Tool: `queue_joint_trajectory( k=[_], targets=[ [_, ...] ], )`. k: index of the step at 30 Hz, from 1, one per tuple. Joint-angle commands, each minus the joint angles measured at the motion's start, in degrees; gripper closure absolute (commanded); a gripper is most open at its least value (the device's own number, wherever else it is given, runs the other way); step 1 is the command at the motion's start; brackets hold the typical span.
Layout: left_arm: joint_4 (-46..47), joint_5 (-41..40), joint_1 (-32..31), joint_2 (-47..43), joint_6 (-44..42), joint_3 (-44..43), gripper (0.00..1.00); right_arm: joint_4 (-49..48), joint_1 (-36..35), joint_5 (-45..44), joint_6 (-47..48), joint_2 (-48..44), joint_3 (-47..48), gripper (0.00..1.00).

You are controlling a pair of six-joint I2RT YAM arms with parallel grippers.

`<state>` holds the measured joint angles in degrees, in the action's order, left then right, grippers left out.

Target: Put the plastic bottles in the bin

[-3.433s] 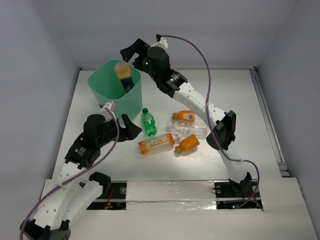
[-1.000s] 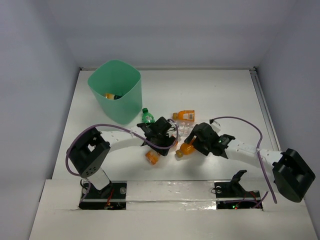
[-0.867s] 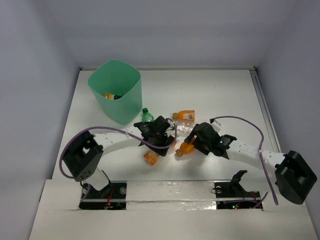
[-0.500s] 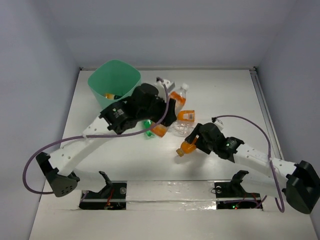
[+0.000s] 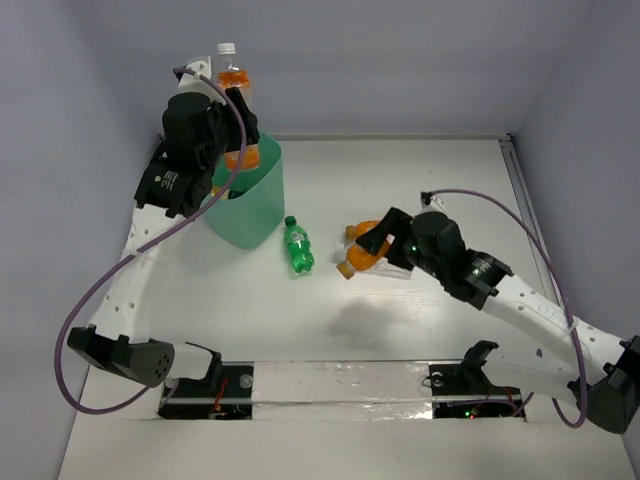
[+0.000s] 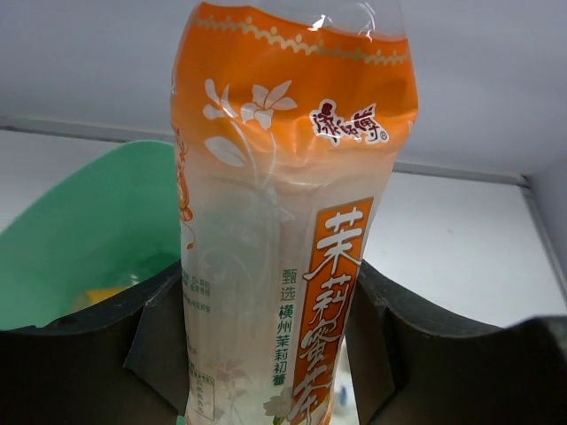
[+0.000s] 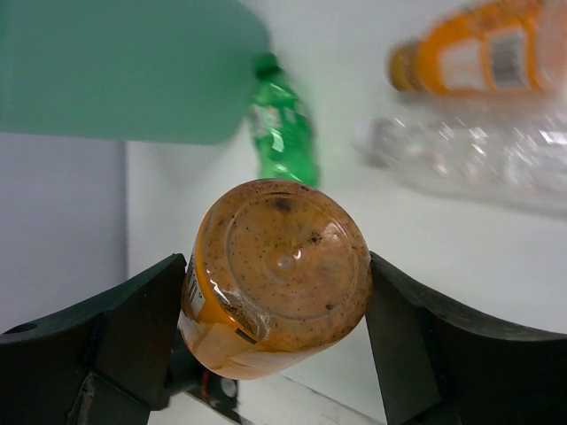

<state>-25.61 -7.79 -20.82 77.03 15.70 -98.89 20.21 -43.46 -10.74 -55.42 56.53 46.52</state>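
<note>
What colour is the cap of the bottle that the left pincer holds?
White. The cap of this bottle shows best in the top external view.

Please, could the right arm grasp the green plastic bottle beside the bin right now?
Probably not yet: the green bottle lies unblocked, but the right gripper holds an orange plastic bottle.

Top camera high, behind, looking down; wrist cameras close-up; all share bin (image 5: 255, 205).
</note>
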Motion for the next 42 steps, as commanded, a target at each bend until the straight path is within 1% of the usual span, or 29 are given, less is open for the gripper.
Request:
queue_joint_trajectory(
  k=[1, 2, 3, 5, 6, 9, 10, 11, 14, 17, 18, 20, 21, 22, 23, 24, 25, 27, 28, 31, 32, 33, 36, 37, 38, 39, 40, 41, 42],
  targets=[
    [9.2, -3.3, 4.0, 0.0, -0.6, 5.7, 0.55, -3.5, 0.3, 1.2, 6.3, 2.6, 11.0, 0.47],
    [13.3, -3.9, 6.1, -0.5, -0.6, 7.6, 0.51, -3.8, 0.3, 1.2, 7.1, 5.3, 13.3, 0.47],
    [15.0, -4.2, 7.2, -0.7, -0.5, 9.2, 0.37, -4.0, 0.3, 1.5, 7.7, 6.8, 15.6, 0.47],
    [16.9, -3.0, 8.9, -0.6, 0.3, 11.5, 0.24, -4.3, 0.3, 2.1, 9.7, 11.7, 23.1, 0.47],
    [16.5, -1.7, 9.6, -0.2, 0.6, 11.4, 0.14, -4.5, 0.3, 2.1, 10.4, 13.5, 25.6, 0.47],
    [14.4, 0.7, 10.4, -0.2, 1.3, 9.0, 0.05, -4.5, 0.3, 1.7, 13.8, 20.4, 38.6, 0.47],
    [14.2, 1.1, 10.4, -0.8, 1.4, 8.7, 0.04, -4.3, 0.3, 1.6, 13.8, 22.4, 38.6, 0.47],
    [13.3, 1.5, 10.4, -1.4, 1.6, 8.5, 0.03, -4.0, 0.3, 1.4, 15.0, 24.2, 44.0, 0.47],
    [12.0, 3.1, 10.4, -5.4, 2.6, 8.4, 0.03, -3.5, 0.3, 1.8, 16.3, 31.9, 53.7, 0.47],
    [10.4, 5.4, 10.4, -11.2, 4.7, 12.4, 0.13, -3.5, 0.3, 2.6, 16.8, 39.6, 61.0, 0.47],
    [9.7, 6.1, 10.4, -12.7, 6.1, 13.9, 0.31, -3.2, 0.3, 2.5, 16.9, 41.6, 66.5, 0.47],
    [8.7, 9.6, 10.4, -17.3, 7.8, 19.2, 0.54, -1.4, -0.3, 1.8, 17.8, 48.1, 72.8, 0.47],
    [7.3, 10.6, 10.4, -18.4, 8.6, 21.0, 0.73, -0.8, -1.1, 1.6, 18.1, 50.4, 79.4, 0.47],
    [6.5, 12.4, 9.8, -21.0, 9.9, 22.9, 0.81, 0.5, -1.1, 2.0, 18.3, 52.8, 82.9, 0.47],
    [6.2, 13.5, 9.2, -22.3, 10.2, 26.7, 0.87, 1.3, -1.7, 2.4, 18.2, 57.8, 86.7, 0.46],
    [5.3, 13.9, 7.4, -23.3, 10.7, 28.4, 1.0, 2.1, -1.7, 3.0, 18.1, 60.2, 90.6, 0.45],
    [5.0, 15.0, 6.5, -24.6, 11.2, 30.2, 1.0, 3.1, -3.1, 3.6, 18.1, 62.5, 97.6, 0.41],
    [3.8, 15.3, 5.1, -27.8, 12.9, 35.1, 1.0, 3.2, -3.9, 4.2, 17.8, 67.9, 102.7, 0.34],
    [3.6, 15.9, 4.3, -30.1, 13.4, 36.6, 1.0, 2.7, -3.9, 5.5, 17.5, 68.9, 104.1, 0.24],
    [3.3, 17.9, 3.2, -33.1, 14.9, 43.9, 1.0, 0.6, -3.9, 7.2, 16.1, 68.4, 102.2, 0.08],
    [3.5, 18.8, 3.2, -33.4, 15.4, 45.4, 1.0, 0.2, -3.9, 7.2, 15.9, 67.6, 99.8, 0.06],
    [4.6, 20.4, 1.7, -33.4, 16.5, 48.2, 0.98, -0.3, -3.9, 7.0, 16.5, 65.7, 98.6, 0.02],
    [8.4, 20.2, -2.8, -32.6, 18.9, 51.1, 0.81, 0.3, -3.9, 6.3, 18.1, 62.9, 96.2, 0.0],
    [9.2, 17.7, -4.8, -30.9, 20.2, 51.6, 0.67, 0.9, -3.9, 5.6, 19.4, 60.4, 95.3, 0.0],
    [10.2, 16.2, -8.4, -29.8, 20.6, 51.7, 0.61, 0.8, -3.9, 5.3, 19.7, 58.8, 93.9, 0.0],
    [10.6, 14.9, -9.9, -28.7, 20.9, 51.6, 0.53, 0.5, -3.4, 5.2, 20.0, 57.0, 89.6, 0.01],
    [10.8, 12.5, -11.0, -25.8, 21.6, 51.4, 0.39, -0.1, -3.4, 5.5, 20.1, 54.9, 86.9, 0.07],
    [11.0, 11.4, -12.3, -24.2, 21.7, 50.9, 0.33, -0.5, -3.4, 5.3, 20.8, 50.4, 84.0, 0.15],
    [11.0, 10.4, -12.3, -22.8, 21.8, 50.7, 0.29, -1.0, -3.4, 4.8, 21.5, 47.7, 80.6, 0.3]
  ],
)
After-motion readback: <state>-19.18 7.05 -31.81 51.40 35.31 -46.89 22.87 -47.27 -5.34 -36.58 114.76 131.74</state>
